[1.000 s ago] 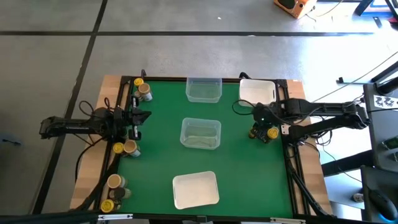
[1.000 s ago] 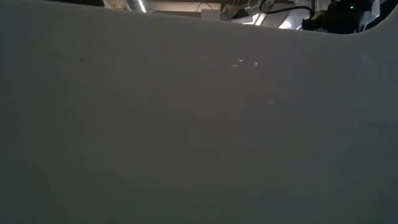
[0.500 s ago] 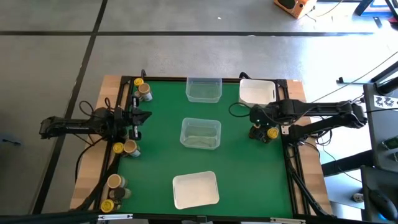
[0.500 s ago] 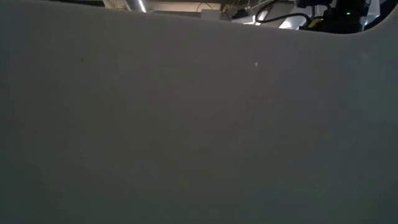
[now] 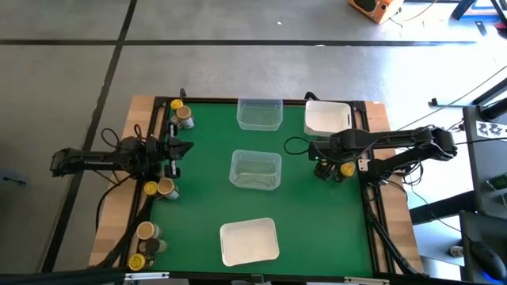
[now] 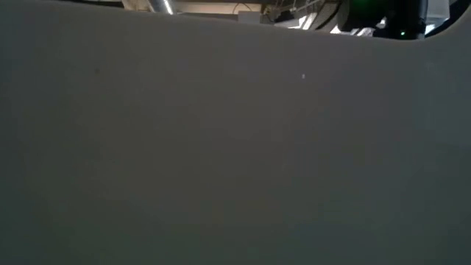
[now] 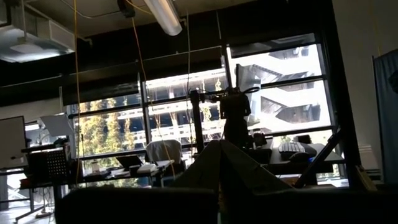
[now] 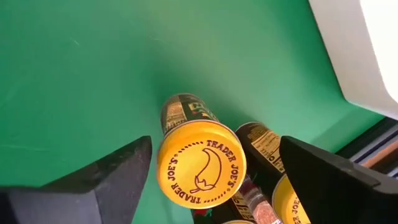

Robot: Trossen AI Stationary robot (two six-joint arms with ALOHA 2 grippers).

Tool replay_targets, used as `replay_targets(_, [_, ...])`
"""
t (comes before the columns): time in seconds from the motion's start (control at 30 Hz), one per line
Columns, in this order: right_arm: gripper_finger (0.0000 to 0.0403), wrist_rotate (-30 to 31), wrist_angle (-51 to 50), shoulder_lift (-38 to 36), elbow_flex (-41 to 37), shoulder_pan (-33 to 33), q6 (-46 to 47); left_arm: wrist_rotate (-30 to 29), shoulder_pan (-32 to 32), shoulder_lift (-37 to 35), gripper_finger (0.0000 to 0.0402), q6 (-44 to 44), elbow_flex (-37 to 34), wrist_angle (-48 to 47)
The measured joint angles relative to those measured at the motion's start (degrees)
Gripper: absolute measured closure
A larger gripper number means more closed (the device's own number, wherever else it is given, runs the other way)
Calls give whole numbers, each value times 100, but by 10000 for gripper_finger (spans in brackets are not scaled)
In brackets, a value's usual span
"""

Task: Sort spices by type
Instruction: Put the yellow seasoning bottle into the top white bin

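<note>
Surface: green worktop framed in wood, set on a grey floor; a windowed room is seen behind in the left wrist view.
Trays: two clear trays at far centre and mid-worktop, a white tray at far right, another white tray at near centre.
Spices: small jars stood in clusters along the left edge, far, middle and near; a further cluster lies at the right, just near of the far-right white tray.
Right gripper: poised above the right cluster, fingers spread wide, a yellow-capped jar standing upright between them but not yet pinched.
Left gripper: parked at the left edge, fingers clenched on nothing visible.
Handling: the jar is judged light, rigid and smooth-walled, likely to slip or topple into its close neighbours.
Grasp point: the sides just under the cap, squeezed squarely, appear safest.
</note>
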Motion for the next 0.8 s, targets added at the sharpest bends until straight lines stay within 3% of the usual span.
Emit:
replay_targets(0.53, [57, -52, -120, 776, -4, 2, -260, 2, 0, 0, 400, -15, 0, -31])
replay_targets(0.8, [153, -59, -115, 871, -4, 2, -433, 2, -2, 0, 400, -15, 0, -31])
